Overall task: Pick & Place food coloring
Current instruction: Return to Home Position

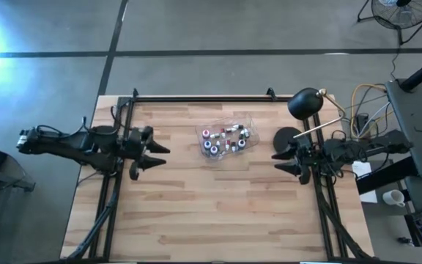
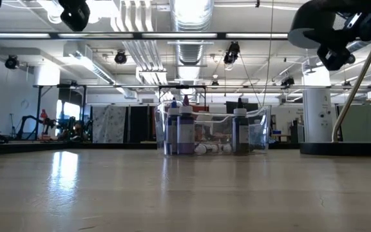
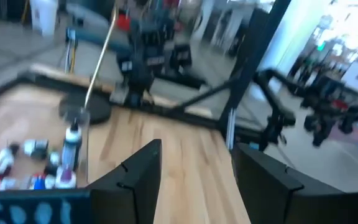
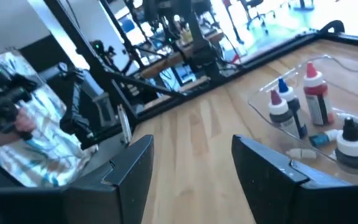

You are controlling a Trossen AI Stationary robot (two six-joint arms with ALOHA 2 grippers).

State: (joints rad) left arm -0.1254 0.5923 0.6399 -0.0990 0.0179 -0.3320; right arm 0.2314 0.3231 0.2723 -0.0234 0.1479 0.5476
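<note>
High view: food coloring bottles (image 1: 226,141) are sitting in the clear tub (image 1: 250,121). Left gripper (image 1: 157,156) and right gripper (image 1: 281,163) are flanking it, jaws part open.

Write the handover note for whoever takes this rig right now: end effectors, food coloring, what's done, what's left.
Left end effector: open, empty, at the left side of the table, away from the tub.
Right end effector: open, empty, at the right side, also away from it.
Food coloring bottles: all the ones in view are inside the clear tub near the table's far middle, some upright, some lying down.
Done: no bottle shows loose on the wood.
Left: probably nothing to pick; just confirm both arms are parked.
</note>
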